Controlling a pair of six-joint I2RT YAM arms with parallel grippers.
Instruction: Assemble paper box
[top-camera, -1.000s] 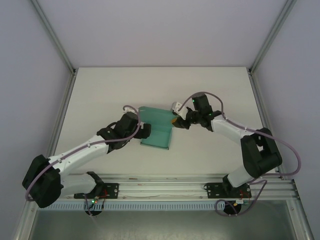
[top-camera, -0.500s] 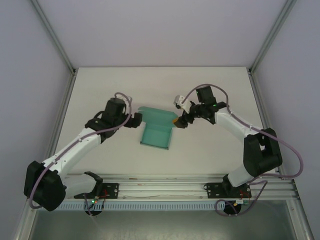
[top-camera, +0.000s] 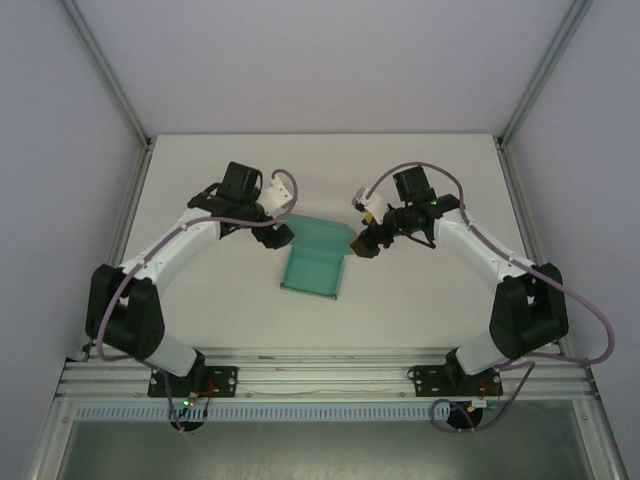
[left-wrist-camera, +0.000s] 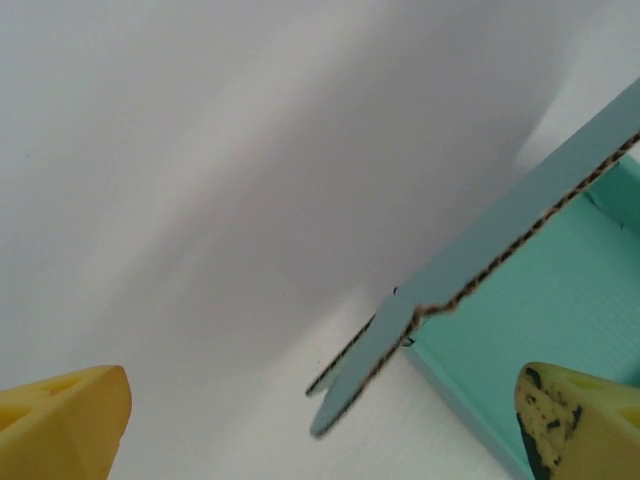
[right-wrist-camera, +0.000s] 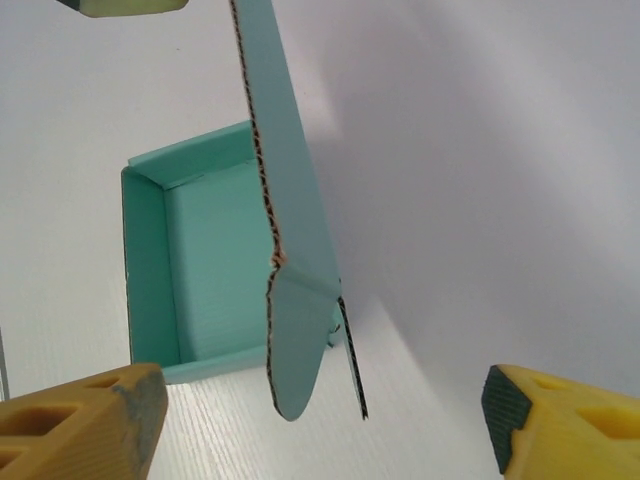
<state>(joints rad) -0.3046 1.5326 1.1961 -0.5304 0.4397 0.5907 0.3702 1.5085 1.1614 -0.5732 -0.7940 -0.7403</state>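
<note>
White bench (top-camera: 320, 160) inside pale-walled cell, alu frame posts at the corners. Mid-bench, between the two arms: paper box (top-camera: 312, 275), teal card, half built. Shallow tray part flat on bench, opening up, long axis approx left-right & turned slightly. Lid (top-camera: 315, 232) hinged on tray's far edge, raised & leaning away from the arm bases, same left-right run as the tray. Seen edge-on from right wrist cam: lid near upright, corrugated cut edge showing, rounded end flap (right-wrist-camera: 295, 350) bent at a crease off lid's right end. Matching flap at lid's left end in left wrist cam, tip hanging well above bench.

Left pincer (top-camera: 283, 236) just beside lid's far-left end, yellow fingers (left-wrist-camera: 65, 420) spread wide, gripping nothing. Right pincer (top-camera: 362, 246) just beside lid's right end, also spread wide; end flap roughly in line w/ the gap between fingers, apart from both, not gripped.
</note>
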